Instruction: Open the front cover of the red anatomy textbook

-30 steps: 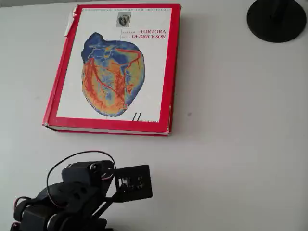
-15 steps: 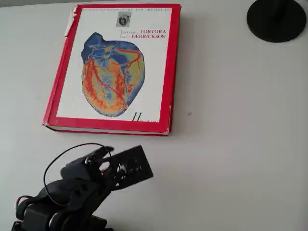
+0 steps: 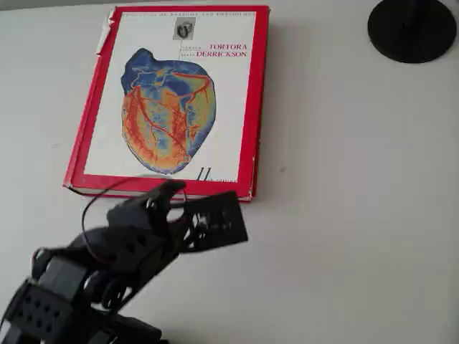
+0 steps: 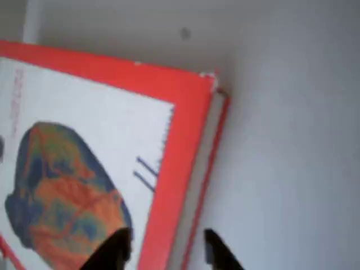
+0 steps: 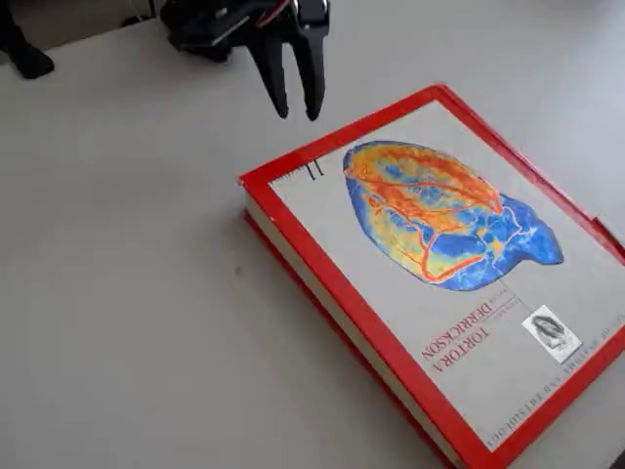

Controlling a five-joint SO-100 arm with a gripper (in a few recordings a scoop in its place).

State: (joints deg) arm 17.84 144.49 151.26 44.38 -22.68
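Since a second ago the arm has swung up from the lower left of the overhead view toward the book, and the pincer [image 5: 298,107] now hangs over the near short edge of the red anatomy textbook [image 3: 172,100], its two dark fingers [image 4: 115,247] slightly parted with nothing between them. In the wrist view the fingers straddle the red border and page block near the book's lower right corner. The book lies flat and shut on the white surface [image 3: 344,215], the front cover [image 5: 439,254] facing up, its long axis running away from the arm, title end farthest. Bare surface lies right of the fore-edge. A black round base [image 3: 412,29] stands well apart at the upper right.
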